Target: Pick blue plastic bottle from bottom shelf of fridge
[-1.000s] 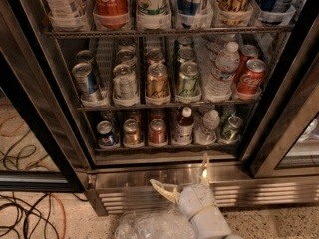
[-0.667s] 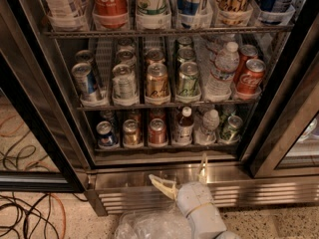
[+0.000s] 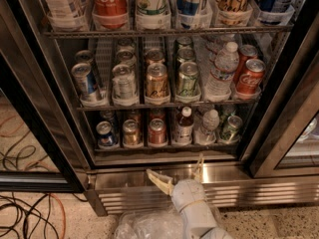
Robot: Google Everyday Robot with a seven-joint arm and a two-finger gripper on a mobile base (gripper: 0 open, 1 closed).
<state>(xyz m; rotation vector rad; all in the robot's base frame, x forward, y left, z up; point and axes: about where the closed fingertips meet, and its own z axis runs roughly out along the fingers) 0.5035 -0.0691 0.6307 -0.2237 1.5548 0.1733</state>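
The fridge [image 3: 45, 133] stands open with a black door frame and a steel base grille. On the bottom shelf [image 3: 164, 146] the blue plastic bottle [image 3: 184, 127] stands upright in the fourth lane, with a white cap and dark reddish-brown contents. My gripper [image 3: 175, 171] is below and in front of the shelf, over the steel base. Its two cream fingers [image 3: 158, 180] are spread apart and hold nothing. The bottle is above the gripper, slightly to the right and further in.
Cans [image 3: 157, 132] stand left of the bottle, a clear ribbed water bottle [image 3: 208, 127] and a green can [image 3: 231, 128] to its right. Upper racks hold more cans and a water bottle [image 3: 222, 71]. Cables [image 3: 25, 213] lie on the floor at left. Crumpled plastic [image 3: 144, 225] lies below.
My gripper has crept slightly leftward and forward in front of the fridge base. Nothing in the fridge has moved.
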